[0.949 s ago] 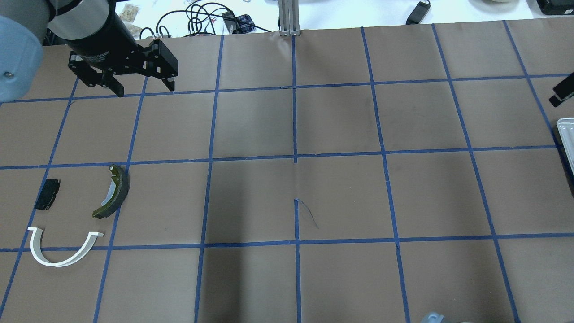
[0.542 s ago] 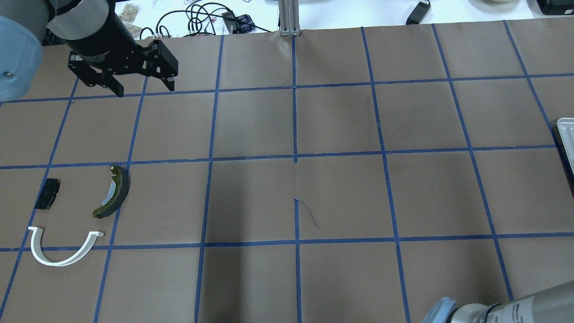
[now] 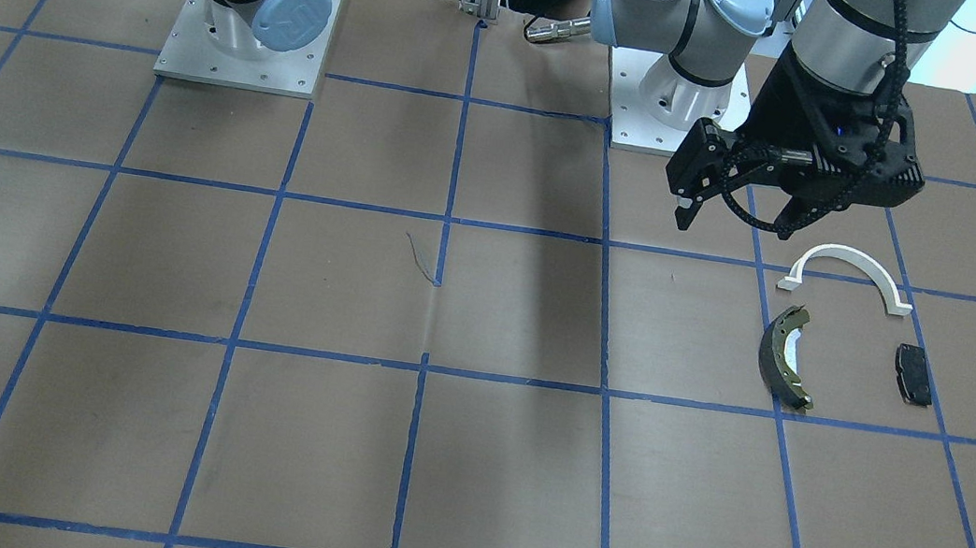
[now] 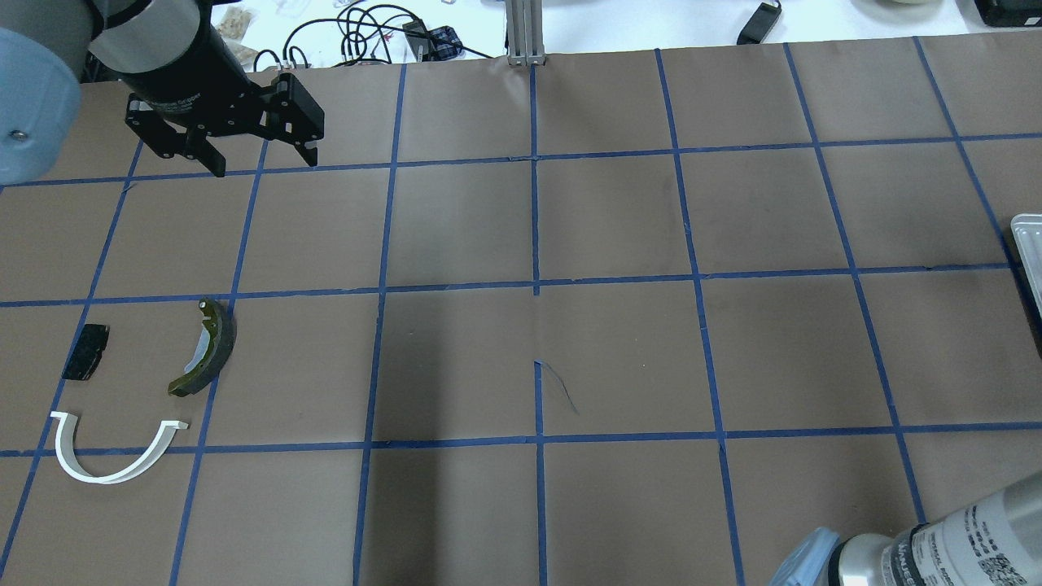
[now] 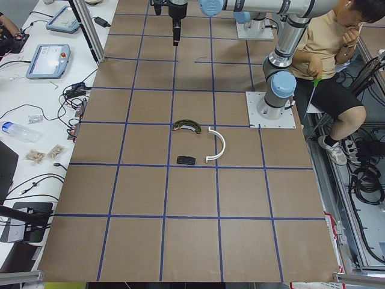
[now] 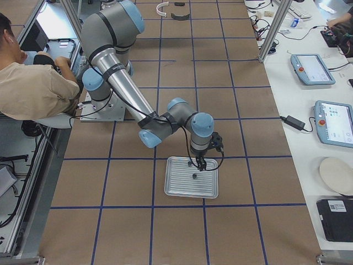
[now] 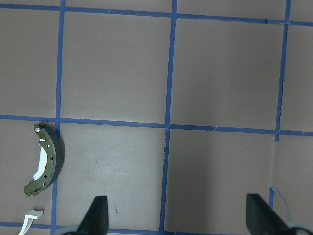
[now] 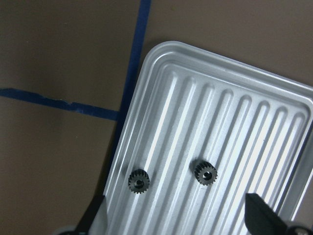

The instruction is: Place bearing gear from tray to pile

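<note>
Two small black bearing gears [image 8: 139, 182] [image 8: 206, 173] lie in the ribbed metal tray [image 8: 234, 112]. My right gripper [image 8: 178, 221] hangs open and empty just above them, fingers wide apart; it also shows over the tray [image 6: 182, 190] in the exterior right view [image 6: 199, 164]. The pile lies far off at the table's left: a white half-ring arch [image 4: 102, 478], an olive-and-black brake shoe [image 4: 224, 346] and a small black pad [image 4: 85, 352]. My left gripper [image 4: 262, 161] is open and empty, raised beyond the pile.
Only the tray's edge [image 4: 1027, 244] shows at the overhead view's right border. My right forearm [image 4: 936, 545] crosses the lower right corner. An aluminium post [image 4: 525, 32] stands at the far edge. A person [image 6: 33, 83] sits beside the robot bases.
My right arm has swung: its forearm has come into the overhead view's lower right corner and the gripper tip has left the right edge. The left gripper and pile have not moved.
</note>
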### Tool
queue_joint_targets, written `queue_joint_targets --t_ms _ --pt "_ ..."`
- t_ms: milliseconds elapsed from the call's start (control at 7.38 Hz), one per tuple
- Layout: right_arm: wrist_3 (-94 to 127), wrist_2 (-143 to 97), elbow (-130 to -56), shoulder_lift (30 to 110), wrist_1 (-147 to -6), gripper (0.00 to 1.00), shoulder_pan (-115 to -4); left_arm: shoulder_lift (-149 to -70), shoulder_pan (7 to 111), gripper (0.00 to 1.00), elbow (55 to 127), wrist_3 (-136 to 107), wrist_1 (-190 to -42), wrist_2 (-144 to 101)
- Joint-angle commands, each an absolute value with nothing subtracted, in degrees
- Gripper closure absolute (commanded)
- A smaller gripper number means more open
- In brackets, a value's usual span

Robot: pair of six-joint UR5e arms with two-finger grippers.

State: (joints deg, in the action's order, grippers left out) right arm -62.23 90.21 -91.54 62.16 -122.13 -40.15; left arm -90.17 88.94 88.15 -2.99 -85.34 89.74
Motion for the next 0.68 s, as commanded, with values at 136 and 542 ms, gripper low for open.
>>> queue_joint_targets --t_ms 136,542 --pt "-62.4 89.8 -88.4 56.9 -122.4 0.0 -38.0 -90.2 88.9 0.0 88.2 -3.0 -85.3 89.7" --pt "-62.8 89.3 -88.1 54.8 -122.5 0.05 -37.9 -90.1 88.9 0.0 88.0 -3.0 -85.3 89.7"
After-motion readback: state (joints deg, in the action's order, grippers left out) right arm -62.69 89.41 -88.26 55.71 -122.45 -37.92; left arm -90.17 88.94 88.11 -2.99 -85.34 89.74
